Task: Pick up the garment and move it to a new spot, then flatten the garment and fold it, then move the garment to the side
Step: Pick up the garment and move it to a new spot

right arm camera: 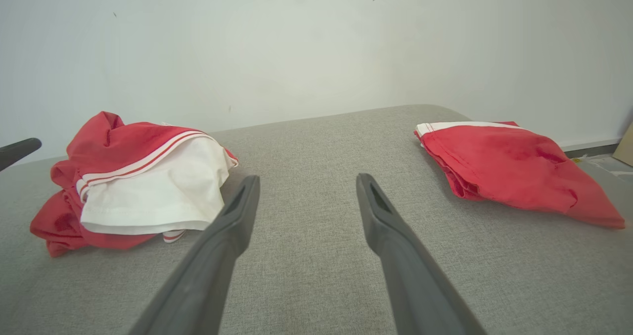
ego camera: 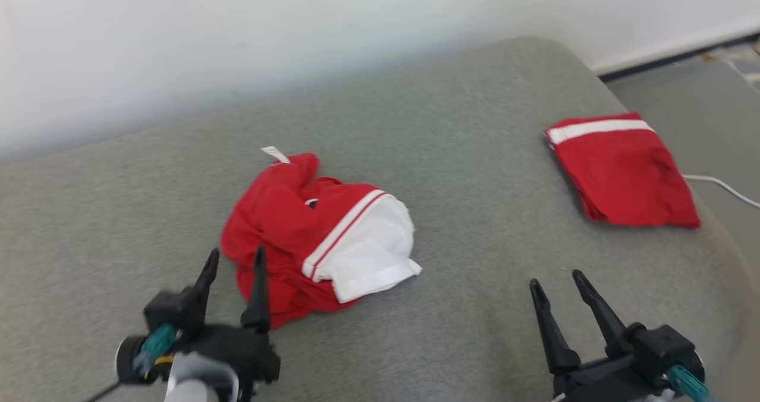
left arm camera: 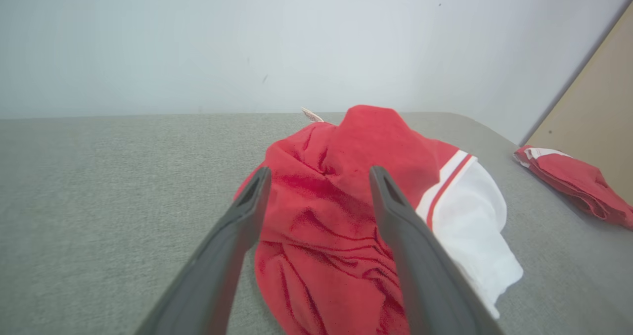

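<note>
At the near left of the grey padded surface, the left gripper stands released, its two dark fingers spread wide with nothing between them. In the left wrist view, the left gripper frames the crumpled garment, and whether a fingertip touches the cloth cannot be told. The crumpled garment lies left of the surface's middle in a rumpled red heap. A white panel edged with red and white stripes is turned toward the right, and a small white tag sticks out on the far side. Bare grey fabric runs from the heap to the far edge along the pale wall, and a broad open stretch fills the middle. The right gripper hovers over that open stretch near the front edge, fingers parted and empty. Seen from the right wrist, the right gripper points between the crumpled garment and the folded garment, well apart from both. The folded garment, red with a white band on its far side, rests flat close to the right edge, near the rounded far right corner. A white cable trails off just beyond it. Past the right edge, a beige board leans against the wall.
</note>
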